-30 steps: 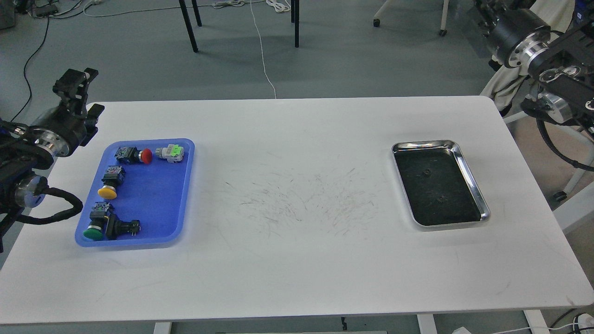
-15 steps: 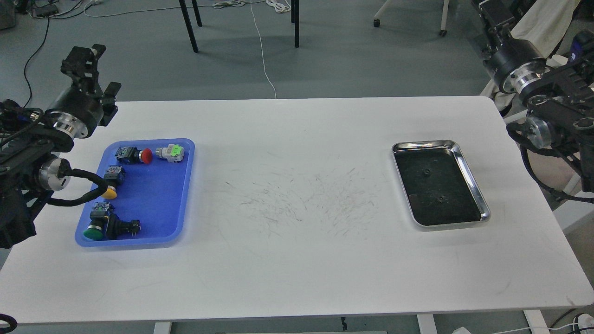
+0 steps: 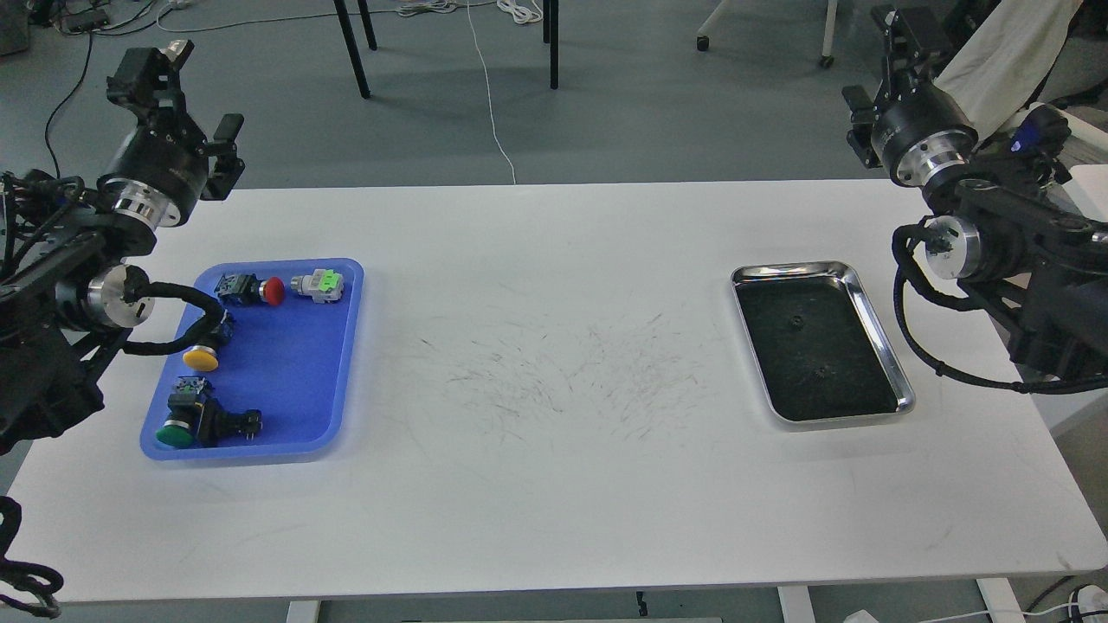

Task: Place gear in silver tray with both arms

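A grey-green floor with loose cables and dark furniture legs lies behind a broad white table (image 3: 554, 484) whose middle is marked with fine dark scratches.

The two black arms reach in from either side. The left arm (image 3: 61, 294) rises beyond the table's far left corner, and its pincer (image 3: 151, 69) points up and away over the floor; its fingers are spread wide open. The right arm (image 3: 995, 251) comes in past the table's right edge, and its pincer (image 3: 900, 26) stands above the far right corner, likewise open. Neither pincer visibly holds anything.

A blue tray (image 3: 346, 346) lies on the left part of the table, beside the left arm. It holds several push-button switches: a red-capped one (image 3: 260, 290), a grey and green one (image 3: 318, 284), a yellow-capped one (image 3: 201, 353) partly crossed by the arm's cable, a green-capped one (image 3: 177, 428) and a black one (image 3: 229, 424).

The silver tray (image 3: 874, 320) lies on the right part of the table, well apart from the blue tray and near the right arm. On its dark bottom are two small dark marks (image 3: 795, 323), one toward the far end and one nearer.
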